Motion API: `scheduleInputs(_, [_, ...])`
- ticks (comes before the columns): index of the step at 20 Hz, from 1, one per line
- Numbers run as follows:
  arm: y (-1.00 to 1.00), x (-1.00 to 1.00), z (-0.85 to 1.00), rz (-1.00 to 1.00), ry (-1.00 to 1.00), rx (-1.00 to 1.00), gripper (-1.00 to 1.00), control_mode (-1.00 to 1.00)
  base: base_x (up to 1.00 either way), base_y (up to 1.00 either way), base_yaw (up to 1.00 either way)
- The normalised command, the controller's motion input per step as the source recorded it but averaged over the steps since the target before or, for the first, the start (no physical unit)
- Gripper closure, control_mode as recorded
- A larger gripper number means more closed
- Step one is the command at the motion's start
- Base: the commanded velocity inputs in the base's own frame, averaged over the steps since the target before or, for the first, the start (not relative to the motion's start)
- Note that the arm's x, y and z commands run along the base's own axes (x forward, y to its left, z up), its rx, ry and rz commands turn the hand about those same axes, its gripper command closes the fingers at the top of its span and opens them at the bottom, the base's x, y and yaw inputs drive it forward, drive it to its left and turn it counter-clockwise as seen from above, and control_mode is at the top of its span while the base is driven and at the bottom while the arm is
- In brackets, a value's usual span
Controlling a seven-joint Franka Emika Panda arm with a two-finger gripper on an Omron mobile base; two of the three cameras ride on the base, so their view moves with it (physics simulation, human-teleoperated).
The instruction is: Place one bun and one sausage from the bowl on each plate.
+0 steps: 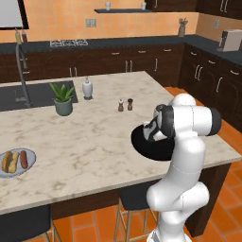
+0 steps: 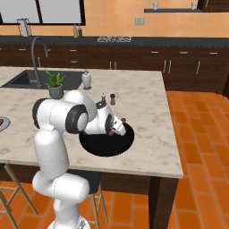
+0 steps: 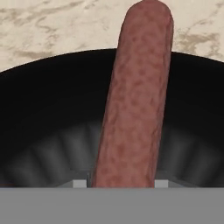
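Sausage (image 3: 135, 100), slim, reddish-brown, lies in the wide black bowl (image 3: 39, 109), its long axis running straight away from your gripper (image 2: 117, 129), near end between the fingers. You cannot tell whether they have clamped it yet.

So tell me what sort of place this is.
A home kitchen, rendered: a marble-topped island with a sink and tall faucet, a stovetop on the back counter, and dark cabinets beneath.

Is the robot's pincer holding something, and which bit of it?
Yes, the pincer looks closed on one end of a sausage over the black bowl.
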Motion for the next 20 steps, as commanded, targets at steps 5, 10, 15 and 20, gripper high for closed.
scheduleInputs(5, [0.05,-0.16,0.19,0.00,0.00,0.00,1.00,-1.00,0.00,0.00,0.00])
scheduleInputs(10, [0.43,-0.56,0.88,0.07,0.00,-0.06,1.00,-1.00,0.00,0.00,0.00])
scheduleInputs(15, [0.50,-0.77,1.00,0.15,-0.01,-0.13,1.00,-1.00,0.00,0.00,0.00])
scheduleInputs(20, [0.32,-0.73,1.00,0.15,0.00,0.00,1.00,-1.00,0.00,0.00,0.00])
